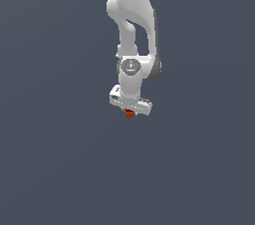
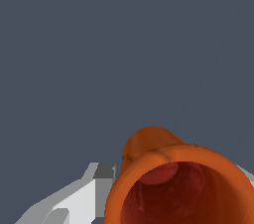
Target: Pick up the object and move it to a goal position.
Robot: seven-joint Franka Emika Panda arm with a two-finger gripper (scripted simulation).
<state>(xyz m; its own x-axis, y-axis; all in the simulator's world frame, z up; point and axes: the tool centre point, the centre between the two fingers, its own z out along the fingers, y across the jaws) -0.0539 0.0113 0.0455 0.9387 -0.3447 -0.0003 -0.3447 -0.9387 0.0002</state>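
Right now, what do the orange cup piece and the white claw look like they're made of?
The orange cup piece looks like glazed ceramic or moulded plastic: smooth orange-red walls with soft highlights and a darker red hollow. As a render, it could be either. The claw looks like matte white plastic or painted metal: flat, even shading on faceted surfaces, with no gloss.

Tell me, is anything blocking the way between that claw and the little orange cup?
Nothing visible does. The orange cup sits right under the end effector, seemingly already between its fingers. Only plain grey background surrounds them; no goal marker shows.
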